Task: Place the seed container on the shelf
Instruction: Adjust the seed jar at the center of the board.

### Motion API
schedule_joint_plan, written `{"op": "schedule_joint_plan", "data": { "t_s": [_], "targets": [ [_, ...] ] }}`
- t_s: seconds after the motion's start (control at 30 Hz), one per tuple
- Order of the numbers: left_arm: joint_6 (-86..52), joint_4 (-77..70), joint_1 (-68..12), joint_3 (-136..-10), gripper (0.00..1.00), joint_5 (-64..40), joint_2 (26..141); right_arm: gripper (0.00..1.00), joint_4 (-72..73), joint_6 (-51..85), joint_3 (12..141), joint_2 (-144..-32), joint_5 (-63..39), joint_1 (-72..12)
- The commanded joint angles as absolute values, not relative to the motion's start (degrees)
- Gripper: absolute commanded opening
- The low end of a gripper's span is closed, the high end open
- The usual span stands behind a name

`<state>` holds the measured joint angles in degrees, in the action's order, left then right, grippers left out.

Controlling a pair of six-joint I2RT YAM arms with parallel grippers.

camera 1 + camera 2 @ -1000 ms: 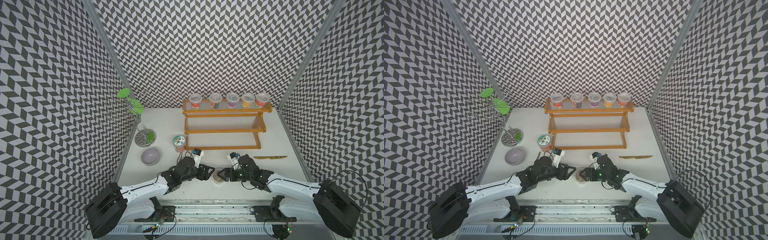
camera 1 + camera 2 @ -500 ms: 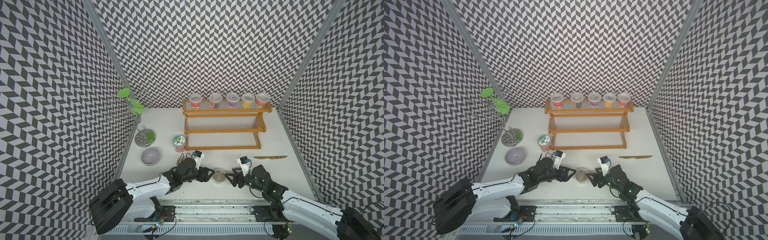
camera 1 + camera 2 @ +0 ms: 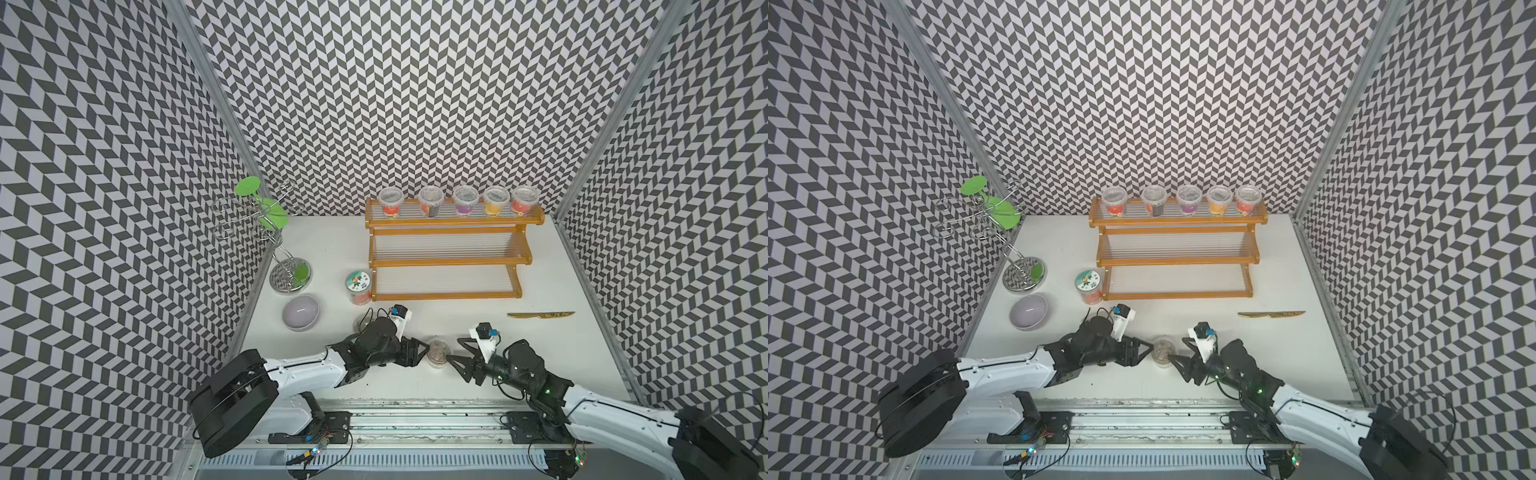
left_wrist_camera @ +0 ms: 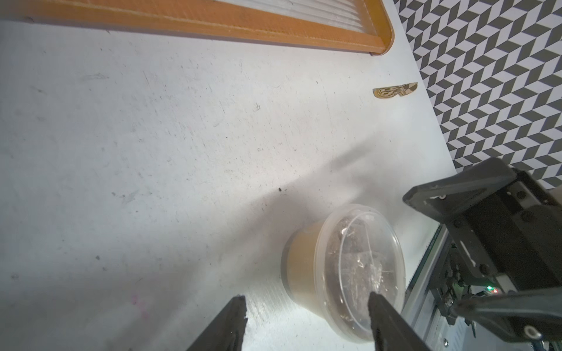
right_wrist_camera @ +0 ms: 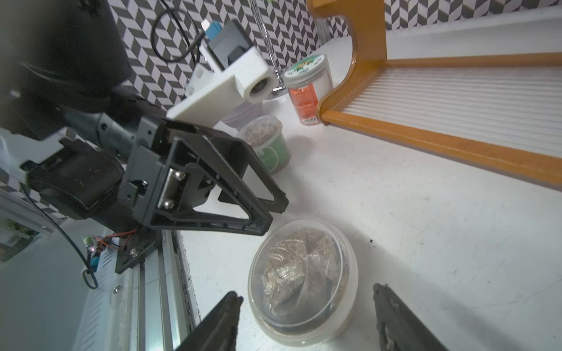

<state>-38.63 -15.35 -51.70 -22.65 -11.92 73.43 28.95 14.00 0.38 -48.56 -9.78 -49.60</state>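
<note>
The seed container (image 3: pixel 438 352) stands upright on the worktop (image 3: pixel 582 340), near the middle of its front edge — well apart from the shelf (image 3: pixel 446 296), which sits toward the back edge. The left jaws and the right jaws flank it from opposite sides, each pair apart — neither is clamped on it.

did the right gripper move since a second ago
Yes. The right gripper has risen slightly, staying beside the seed container.
</note>
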Motion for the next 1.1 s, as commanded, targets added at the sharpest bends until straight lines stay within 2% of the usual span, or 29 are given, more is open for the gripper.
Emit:
{"op": "schedule_joint_plan", "data": {
  "t_s": [0.0, 0.57, 0.83, 1.07],
  "targets": [
    [-37.7, -16.8, -52.0, -24.5, 0.67, -13.3, 74.1, 0.66, 34.2, 11.8, 1.0, -52.2, -7.9, -50.8],
    [-38.7, -14.8, -52.0, -24.1, 0.64, -6.8, 73.7, 0.64, 48.5, 8.7, 7.7, -74.0, -10.9, -51.1],
    [-39.1, -14.3, -51.4, -24.3, 0.65, -3.9, 73.2, 0.79, 52.1, -6.9, 5.8, -76.0, -6.9, -51.1],
    [-38.6, -15.9, -50.7, -24.7, 0.61, -5.9, 74.1, 0.84, 49.5, -15.3, 7.5, -76.3, -6.8, -51.1]
  ]
}}
